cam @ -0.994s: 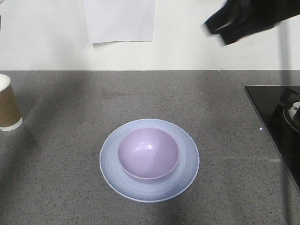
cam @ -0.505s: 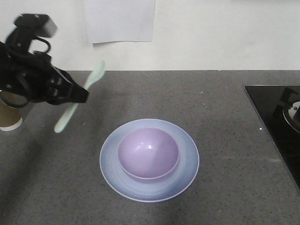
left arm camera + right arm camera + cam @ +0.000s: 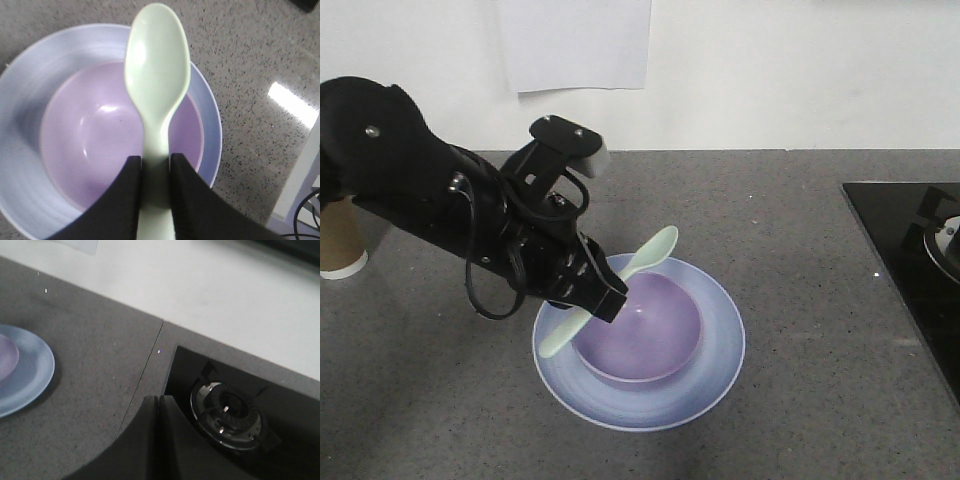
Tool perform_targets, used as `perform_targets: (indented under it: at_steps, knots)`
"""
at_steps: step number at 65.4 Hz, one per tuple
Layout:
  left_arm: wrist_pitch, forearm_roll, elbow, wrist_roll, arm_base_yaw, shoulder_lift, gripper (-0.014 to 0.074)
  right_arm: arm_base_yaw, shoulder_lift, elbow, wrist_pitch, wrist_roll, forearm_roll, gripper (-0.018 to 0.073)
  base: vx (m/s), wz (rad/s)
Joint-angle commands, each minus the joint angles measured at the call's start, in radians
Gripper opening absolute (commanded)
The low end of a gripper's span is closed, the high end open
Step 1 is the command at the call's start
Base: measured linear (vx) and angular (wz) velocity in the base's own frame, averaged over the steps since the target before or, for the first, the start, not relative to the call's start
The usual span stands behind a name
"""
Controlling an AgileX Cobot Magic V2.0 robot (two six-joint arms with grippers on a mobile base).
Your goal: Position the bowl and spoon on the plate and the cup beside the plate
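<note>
On the grey speckled tabletop [image 3: 800,250] the pale blue plate [image 3: 720,372] sits near the middle, with the lavender bowl [image 3: 655,335] already seated in its centre. The brown paper cup [image 3: 338,245] stands well apart, toward 9 o'clock of the plate, at the frame's left edge.

The left claw [image 3: 154,190] is clamped on the handle of the pale mint spoon [image 3: 157,70] — its long axis runs from about 7 o'clock up to 1 o'clock in the front view, scoop leading, passing over the bowl's far-left rim. The spoon hangs just above the bowl, so lowering it should be the next step.

The right claw [image 3: 159,412] hovers far off near the stove burner [image 3: 227,415], fingers together and empty.
</note>
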Motion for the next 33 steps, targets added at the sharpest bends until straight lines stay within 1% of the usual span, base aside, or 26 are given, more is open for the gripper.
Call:
perform_targets:
  at_steps: [1, 17, 33]
  knots:
    - [-0.046, -0.02, -0.028, -0.015, -0.007, -0.015, -0.0006, -0.003, 0.007, 0.039, -0.098, 0.007, -0.023, -0.0006, 0.0, 0.0]
    - [-0.077, -0.018, -0.029, -0.015, -0.005, -0.013, -0.0006, -0.003, 0.007, 0.053, -0.143, -0.003, -0.028, -0.0006, 0.0, 0.0]
    - [-0.073, -0.018, -0.029, -0.013, -0.005, -0.013, -0.0003, -0.003, 0.007, 0.053, -0.165, -0.003, -0.031, -0.0006, 0.0, 0.0]
